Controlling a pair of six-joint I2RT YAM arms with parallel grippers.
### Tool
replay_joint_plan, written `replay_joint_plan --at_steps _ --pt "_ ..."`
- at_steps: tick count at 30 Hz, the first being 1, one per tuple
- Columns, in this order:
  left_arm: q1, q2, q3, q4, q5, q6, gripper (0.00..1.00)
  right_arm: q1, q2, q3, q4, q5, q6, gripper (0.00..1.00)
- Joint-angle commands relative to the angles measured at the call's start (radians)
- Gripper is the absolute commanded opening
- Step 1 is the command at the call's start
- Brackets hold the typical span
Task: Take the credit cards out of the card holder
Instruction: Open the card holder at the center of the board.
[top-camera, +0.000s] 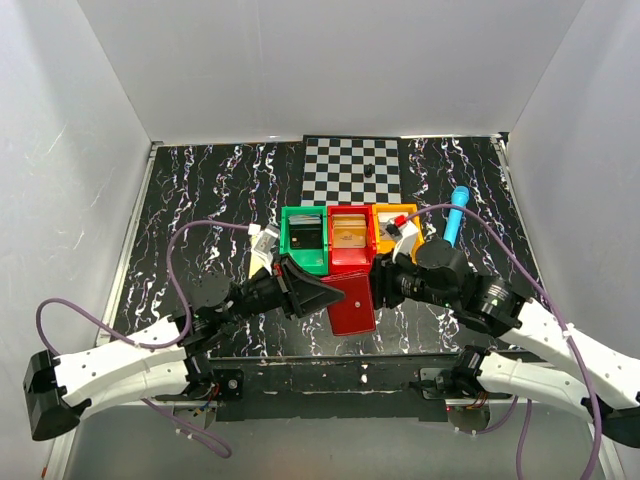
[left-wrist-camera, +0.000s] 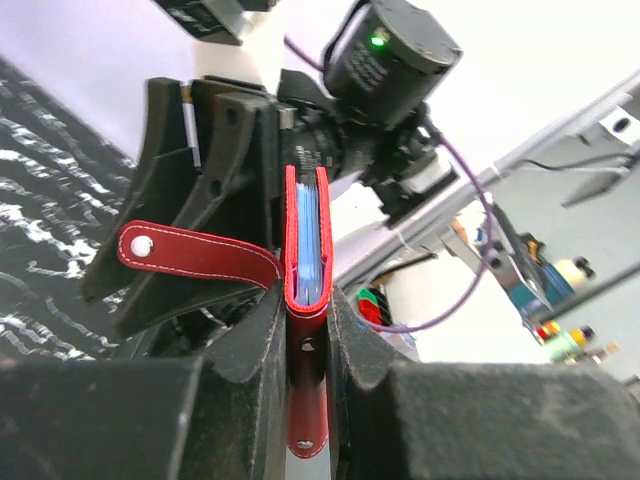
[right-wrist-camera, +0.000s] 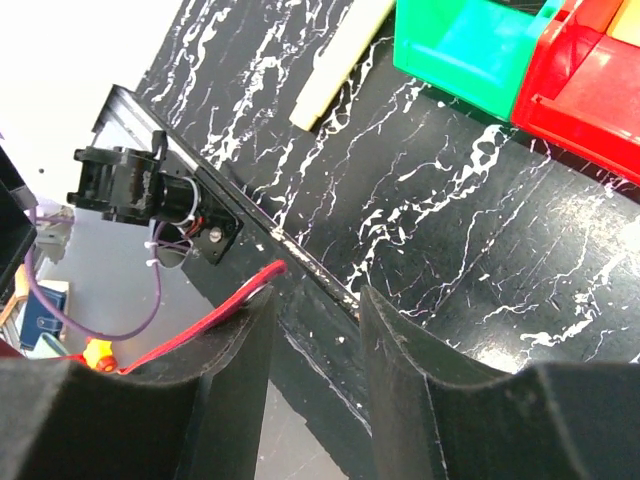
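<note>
The left fingers (left-wrist-camera: 240, 350) clamp the card holder (left-wrist-camera: 305, 240), held off the desk (top-camera: 200, 200) on the near side of the red bin (top-camera: 350, 235). This probably steadies it for the right fingers (right-wrist-camera: 420, 360), which are half apart and empty.

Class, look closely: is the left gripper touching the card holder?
Touching. The left wrist view shows the card holder clamped edge-on in the left gripper, with no gap on either side.

The card holder (top-camera: 350, 300) is standing on edge, nearly shut, pinched in the left hand (left-wrist-camera: 307, 305) above the near side of the tabletop (top-camera: 200, 200). It is showing a dark red cover with a stitched red border and pale blue in the fold. Its snap strap (left-wrist-camera: 195, 255) is curling out to one side.
</note>
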Motion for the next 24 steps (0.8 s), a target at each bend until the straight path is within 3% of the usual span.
replay_joint_plan --at_steps 1,10,17,20,24 --pt "0.032 0.027 0.011 0.229 0.189 -0.026 0.00 -0.012 -0.060 0.019 0.026 -0.015 -0.021 0.48" --pt "0.316 0.198 -0.164 0.984 0.504 -0.431 0.00 -0.054 -0.207 0.076 -0.079 0.118 -0.039 0.50" --pt "0.325 0.390 -0.078 1.268 0.663 -0.557 0.00 -0.054 -0.333 0.045 0.079 0.082 -0.064 0.60" --pt "0.328 0.401 -0.045 1.268 0.697 -0.561 0.00 -0.054 -0.324 0.130 0.004 0.010 -0.119 0.69" --pt "0.333 0.393 -0.005 1.270 0.719 -0.560 0.00 -0.054 -0.319 0.162 0.035 -0.127 -0.130 0.74"
